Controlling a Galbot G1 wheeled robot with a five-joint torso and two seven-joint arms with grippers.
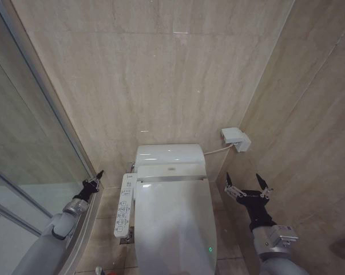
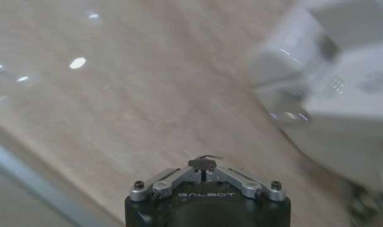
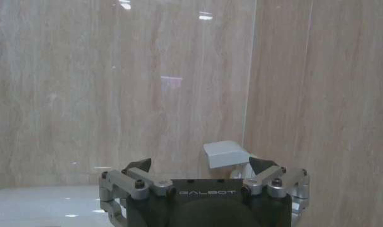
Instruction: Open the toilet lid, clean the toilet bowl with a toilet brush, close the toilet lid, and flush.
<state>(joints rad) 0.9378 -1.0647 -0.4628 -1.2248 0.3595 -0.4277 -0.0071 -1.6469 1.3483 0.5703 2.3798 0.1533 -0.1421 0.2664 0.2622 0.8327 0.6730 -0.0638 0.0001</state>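
A large glossy white oval plastic toilet lid (image 1: 175,223) lies flat and closed over the white ceramic toilet bowl (image 1: 139,259) in a narrow alcove lined with beige marble-look wall tiles (image 1: 161,74). Behind the lid sits the white rounded tank housing (image 1: 169,154), and a small green light (image 1: 210,248) glows near the lid's front edge. A white button panel (image 1: 123,206) juts from the bowl's side on the robot's left.

The robot's left hand (image 1: 98,176) hovers low beside that panel, near the metal frame of a glass shower screen (image 1: 29,143); its fingers are pressed together, clenched on nothing. In the left wrist view the same left hand (image 2: 206,163) points at the tiled surface, with the blurred white toilet body (image 2: 343,85) off to one side.

The right hand (image 1: 248,184) hangs on the other side of the toilet, clear of the lid, its two dark fingertips (image 1: 228,181) spread wide apart and holding nothing. A white wall-mounted box (image 1: 236,138) with a white cable (image 1: 218,150) running towards the tank sits on the wall beyond it; the right wrist view shows the right hand (image 3: 200,164) released, facing that box (image 3: 225,153).
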